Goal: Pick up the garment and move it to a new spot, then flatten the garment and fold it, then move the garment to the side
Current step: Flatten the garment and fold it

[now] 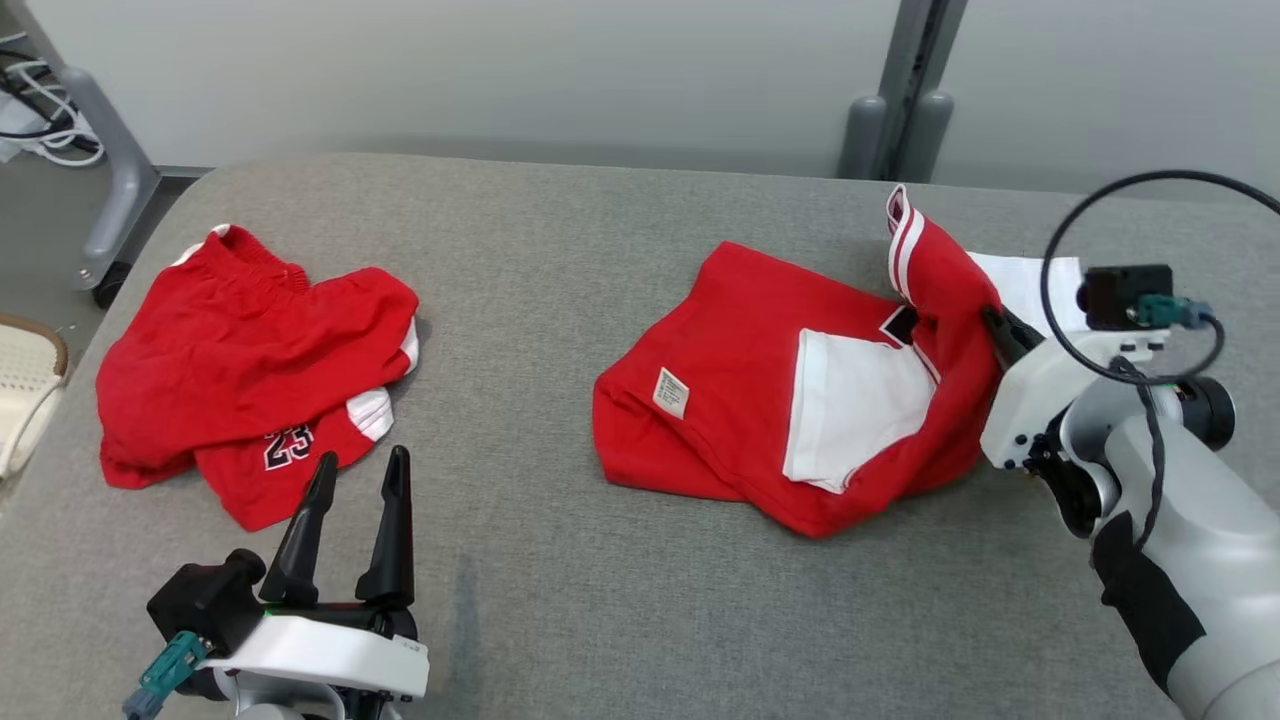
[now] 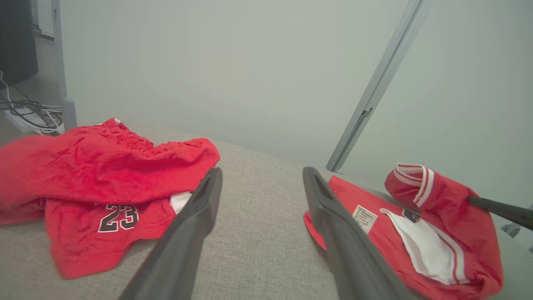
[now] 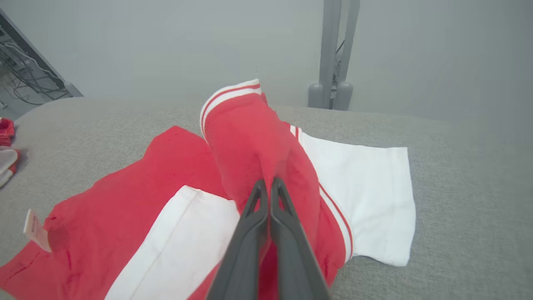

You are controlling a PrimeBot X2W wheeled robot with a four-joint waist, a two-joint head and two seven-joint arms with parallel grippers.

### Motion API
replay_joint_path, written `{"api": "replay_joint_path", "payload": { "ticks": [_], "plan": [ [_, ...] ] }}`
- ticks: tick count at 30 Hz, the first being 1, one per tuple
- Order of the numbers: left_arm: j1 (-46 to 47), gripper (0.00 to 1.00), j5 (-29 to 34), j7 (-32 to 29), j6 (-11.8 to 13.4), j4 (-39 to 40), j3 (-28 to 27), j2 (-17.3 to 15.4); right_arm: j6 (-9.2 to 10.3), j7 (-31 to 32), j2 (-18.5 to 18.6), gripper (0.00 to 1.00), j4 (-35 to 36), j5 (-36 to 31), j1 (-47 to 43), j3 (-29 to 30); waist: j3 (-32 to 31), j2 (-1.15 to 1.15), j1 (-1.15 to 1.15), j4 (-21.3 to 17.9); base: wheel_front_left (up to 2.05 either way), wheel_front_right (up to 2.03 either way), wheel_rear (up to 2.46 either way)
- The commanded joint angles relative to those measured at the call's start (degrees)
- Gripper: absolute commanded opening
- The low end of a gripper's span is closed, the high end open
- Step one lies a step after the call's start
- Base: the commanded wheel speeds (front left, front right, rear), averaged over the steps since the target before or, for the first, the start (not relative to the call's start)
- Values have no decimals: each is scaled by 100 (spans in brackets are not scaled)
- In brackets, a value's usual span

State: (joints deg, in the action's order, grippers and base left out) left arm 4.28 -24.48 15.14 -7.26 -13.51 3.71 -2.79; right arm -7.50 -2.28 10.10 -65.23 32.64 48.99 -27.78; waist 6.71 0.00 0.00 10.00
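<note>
A crumpled red and white garment lies right of centre on the grey padded table; a care label shows on its left part. My right gripper is shut on a raised red fold of it, near the striped collar. In the right wrist view the two fingers meet at the gripper, pinching the red cloth of the garment. My left gripper stands open at the lower left, empty, just below a second red garment. The left wrist view has the gripper open over bare table, with the garment to its right.
A second red garment printed with 23 lies crumpled at the left of the table, also in the left wrist view as red shorts. A grey post stands behind the table. Cables and a wheeled frame sit at the far left.
</note>
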Motion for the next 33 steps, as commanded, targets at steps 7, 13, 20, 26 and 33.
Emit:
{"api": "replay_joint_path", "payload": {
  "ticks": [7, 13, 20, 26, 33],
  "plan": [
    [39, 100, 121, 7, -27, 67, -48, -87, -1, -1189, 69, 0, 522, 595, -857, 783, 140, 0, 0, -617, 0, 0, 0],
    [117, 100, 122, 7, -25, 77, 1, -151, -1, -1304, -38, 0, 1569, 1280, -1701, 1846, 235, 0, 0, -924, 0, 0, 0],
    [152, 100, 95, 7, -28, 40, 32, -213, -1, -1298, -109, 100, 2178, 933, -2491, 2732, 247, 0, 0, -1106, 0, 0, 0],
    [154, 100, 85, 7, -25, 4, 56, -218, -1, -1296, -174, 100, 2533, 382, -2965, 3550, 203, 0, 0, -1199, 0, 0, 0],
    [73, 100, 65, 7, -26, -47, 48, -230, -1, -1295, -209, 100, 3382, -235, -3294, 4020, 53, 0, 0, -1208, 0, 0, 0]
  ]
}}
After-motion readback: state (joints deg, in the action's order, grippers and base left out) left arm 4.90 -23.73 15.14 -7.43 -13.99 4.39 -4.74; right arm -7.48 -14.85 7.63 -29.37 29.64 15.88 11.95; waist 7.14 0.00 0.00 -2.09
